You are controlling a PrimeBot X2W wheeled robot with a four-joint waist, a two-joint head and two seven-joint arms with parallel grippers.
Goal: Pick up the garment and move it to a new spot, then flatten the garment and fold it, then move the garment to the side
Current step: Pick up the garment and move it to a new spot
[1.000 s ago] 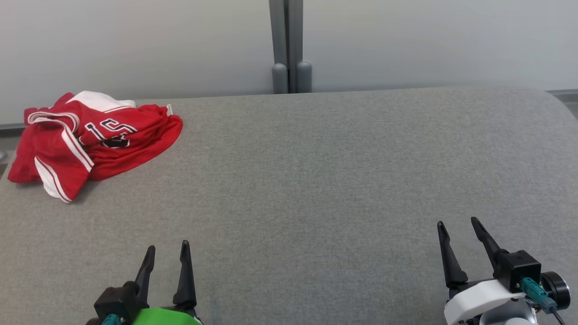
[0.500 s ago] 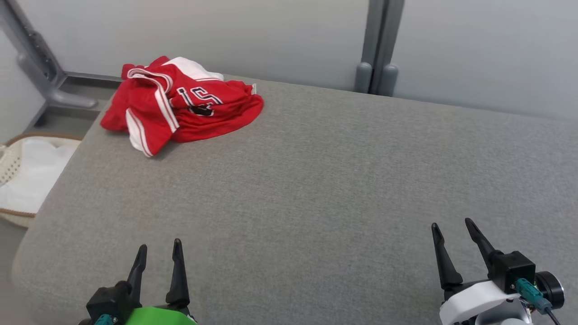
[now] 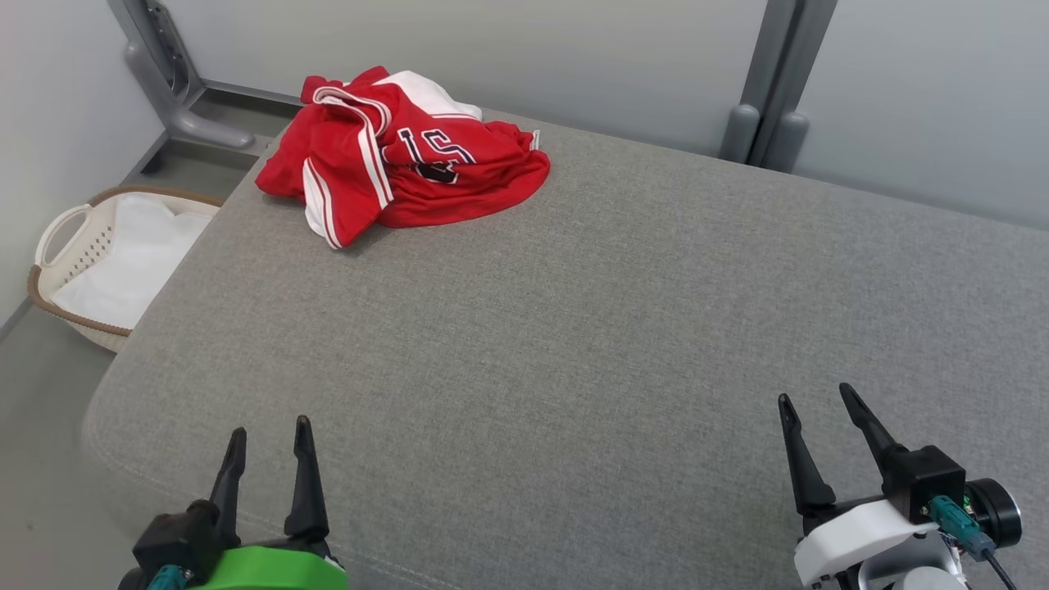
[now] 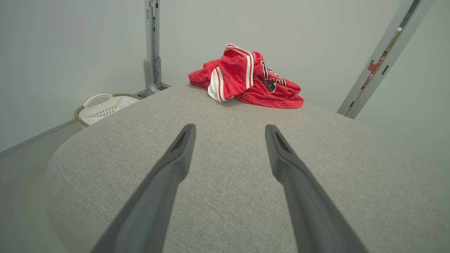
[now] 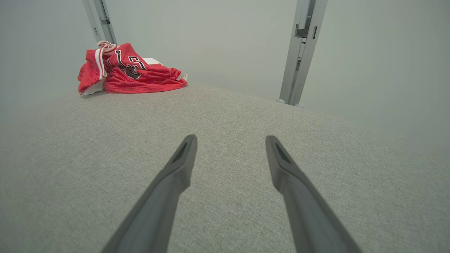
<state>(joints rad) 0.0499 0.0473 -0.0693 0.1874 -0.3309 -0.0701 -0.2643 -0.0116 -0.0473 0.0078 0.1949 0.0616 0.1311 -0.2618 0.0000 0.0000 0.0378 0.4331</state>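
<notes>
The garment [image 3: 401, 156], a red jersey with white trim and dark numerals, lies crumpled in a heap on the grey fabric table [image 3: 574, 328]. It is at the table's far left corner, about 11 o'clock in the head view. A red-and-white striped edge hangs out on the near side of the heap.

The left gripper [image 3: 270, 426] sits at 7 o'clock in the head view, over the table's near left edge. Its fingers are spread wide and hold nothing. The right gripper [image 3: 814, 393] sits at 5 o'clock, over the near right part of the table, its fingers likewise wide apart and empty. Both are well apart from the garment and from each other.

In the left wrist view the garment lies at 12 o'clock beyond the spread fingers [image 4: 170, 172], with bare table between. In the right wrist view it lies at 10 o'clock, far across the table.

A white basket [image 3: 90, 246] with a brown rim stands on the floor [image 3: 41, 426] at 9 o'clock, just beside the table's left edge. White cloth lies inside it. A grey post [image 3: 770, 82] rises behind the table at 1 o'clock, against a pale wall [image 3: 533, 49].
</notes>
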